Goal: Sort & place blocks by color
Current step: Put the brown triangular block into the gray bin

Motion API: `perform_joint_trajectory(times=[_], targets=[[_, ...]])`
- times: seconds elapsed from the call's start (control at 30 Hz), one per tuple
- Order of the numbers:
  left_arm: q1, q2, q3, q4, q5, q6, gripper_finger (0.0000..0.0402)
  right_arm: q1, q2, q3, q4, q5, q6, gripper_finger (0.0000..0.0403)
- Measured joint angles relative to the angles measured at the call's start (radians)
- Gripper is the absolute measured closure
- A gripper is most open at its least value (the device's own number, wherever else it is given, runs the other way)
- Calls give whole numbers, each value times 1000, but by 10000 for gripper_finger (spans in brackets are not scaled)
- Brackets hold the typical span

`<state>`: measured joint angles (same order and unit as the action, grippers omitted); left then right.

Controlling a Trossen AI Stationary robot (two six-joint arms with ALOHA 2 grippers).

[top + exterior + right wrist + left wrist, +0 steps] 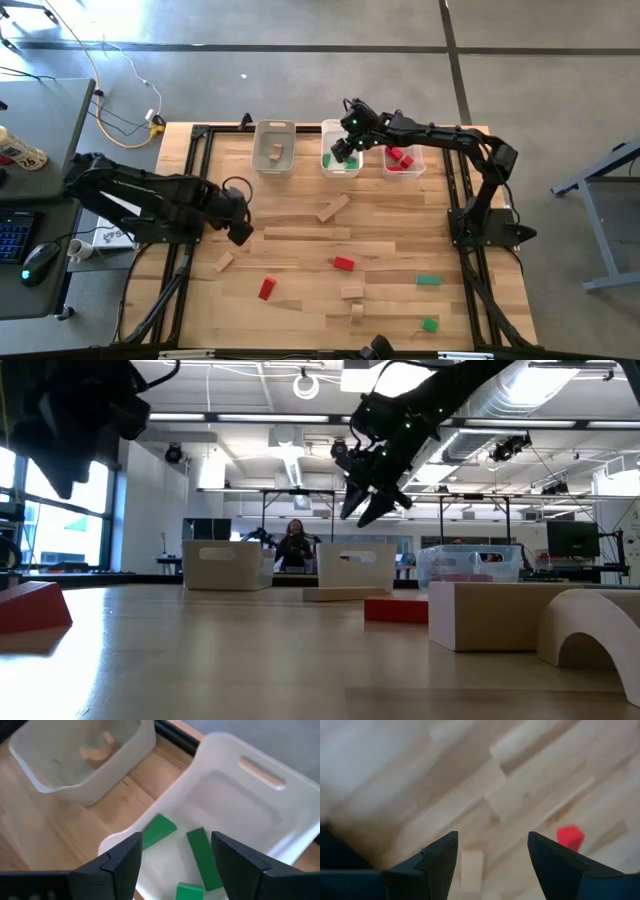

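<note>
My right gripper [345, 150] hangs open and empty over the middle white bin [340, 165]. In the right wrist view [175, 865] three green blocks [202, 857] lie on that bin's floor below it. My left gripper [240, 232] is open and empty above the table's left part. In the left wrist view [492, 855] a tan block [471, 867] shows between the fingers and a red block [569, 837] lies off to one side. Red [343, 264], green [428, 281] and tan [351, 292] blocks lie scattered on the table.
Three bins stand along the far edge: the left one [274, 147] holds tan pieces, the right one [403, 160] red blocks. A tan plank lies mid-table. A desk with a keyboard and mouse [40, 262] stands left of the table.
</note>
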<state>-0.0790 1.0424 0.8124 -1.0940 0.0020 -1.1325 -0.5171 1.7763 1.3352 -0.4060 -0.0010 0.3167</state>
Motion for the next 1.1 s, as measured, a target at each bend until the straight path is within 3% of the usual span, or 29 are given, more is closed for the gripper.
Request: perform_joint_trajectory(times=[0.4,0.6,1.1], targets=[[-209,1,-3,-62,21,-254,174,0,0,123,-43,8,-54,179],[-314,1,-79,-46,30,-365,174,0,-1,132,-49,8,-56,179],[-409,46,-241,194,81,-465,174,0,-1,132,-62,9,-56,179]])
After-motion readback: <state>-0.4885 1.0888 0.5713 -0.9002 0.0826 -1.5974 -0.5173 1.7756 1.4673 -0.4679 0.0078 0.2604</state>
